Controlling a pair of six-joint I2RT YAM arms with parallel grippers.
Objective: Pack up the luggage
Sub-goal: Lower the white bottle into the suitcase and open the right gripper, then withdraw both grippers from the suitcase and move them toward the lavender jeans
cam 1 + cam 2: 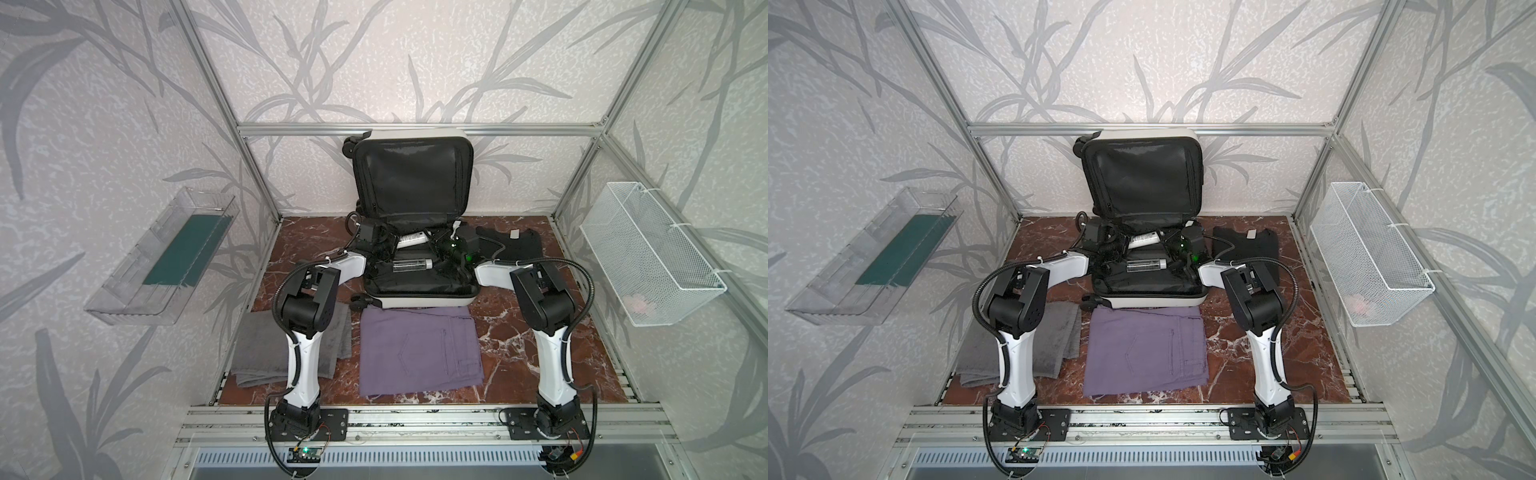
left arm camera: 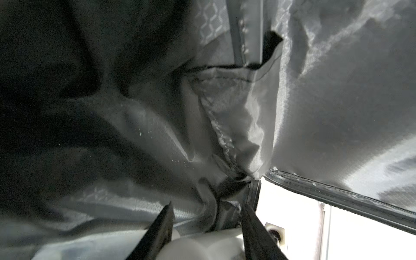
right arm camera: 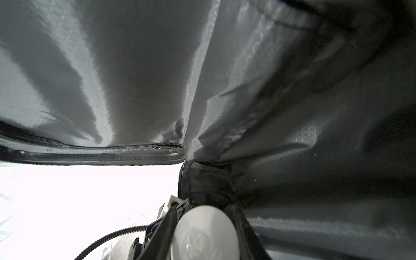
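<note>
The luggage [image 1: 415, 300] lies open at the back of the table, its black-lined lid [image 1: 413, 183] upright against the wall. A white bottle [image 1: 411, 240] lies across the rear of the lower half. My left gripper [image 1: 390, 245] is at one end of it and my right gripper [image 1: 436, 245] at the other. In the left wrist view, the left gripper [image 2: 207, 204] has its fingers closed on the white bottle [image 2: 202, 247]. In the right wrist view, the right gripper [image 3: 204, 208] clamps the bottle's round end [image 3: 204, 234]. A clear bottle [image 1: 411, 264] lies in the lining in front of them.
Folded purple trousers [image 1: 419, 353] lie in front of the luggage, a grey towel [image 1: 257, 349] under the left arm, a black garment [image 1: 515, 245] behind the right arm. A clear tray [image 1: 162, 257] hangs on the left wall, a white wire basket [image 1: 648, 253] on the right.
</note>
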